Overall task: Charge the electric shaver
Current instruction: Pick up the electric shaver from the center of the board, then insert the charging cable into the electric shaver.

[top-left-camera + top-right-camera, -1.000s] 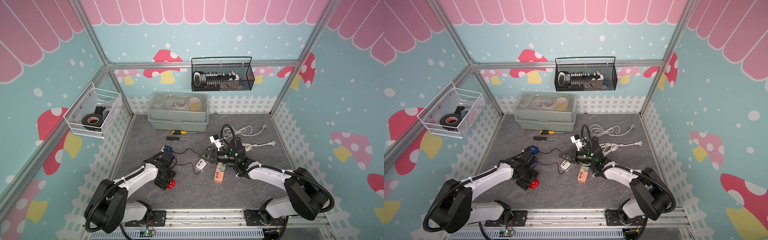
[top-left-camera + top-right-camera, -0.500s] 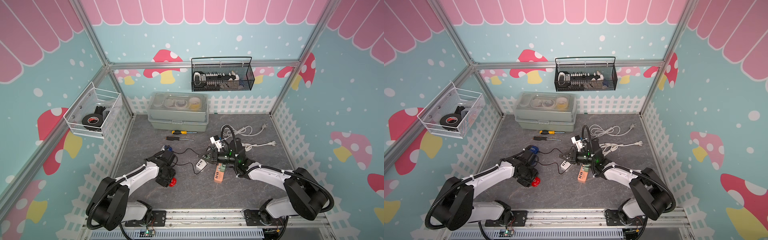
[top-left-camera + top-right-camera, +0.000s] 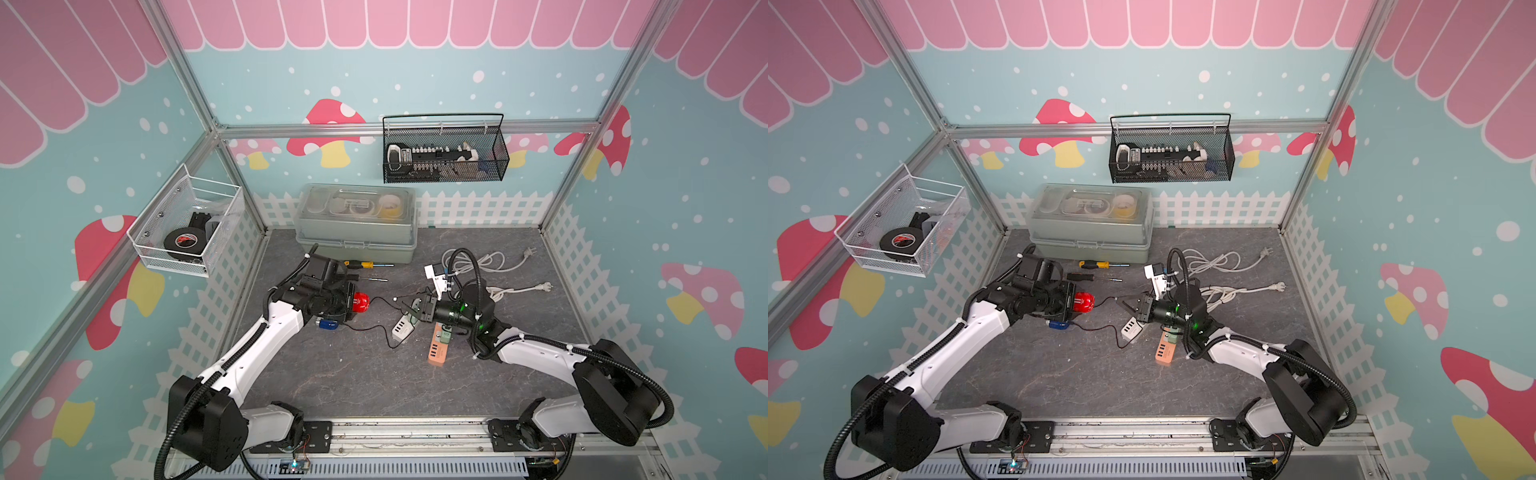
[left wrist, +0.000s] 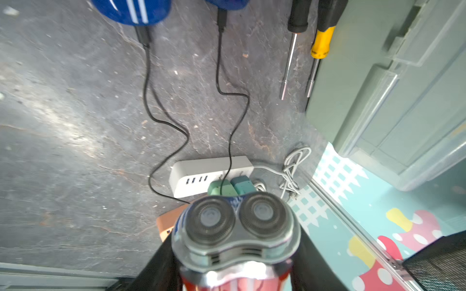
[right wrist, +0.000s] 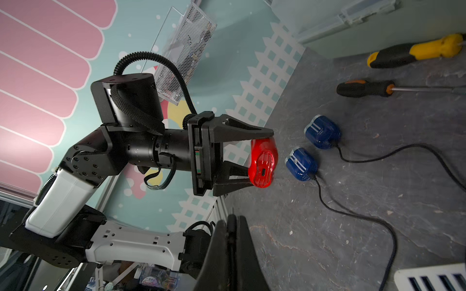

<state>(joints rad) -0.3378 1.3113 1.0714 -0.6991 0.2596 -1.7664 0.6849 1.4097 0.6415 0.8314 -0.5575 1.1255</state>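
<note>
the red shaver is pinched between the fingers of the left claw, left of the table's middle, its two round heads toward the wrist and its charging port facing the right claw. just beside it lie two blue shavers, each with a black cable. the right claw is pressed together on one black cable, near the red shaver but apart from it. below that claw lie a white power strip and an orange one. two screwdrivers lie in front of a grey toolbox.
</note>
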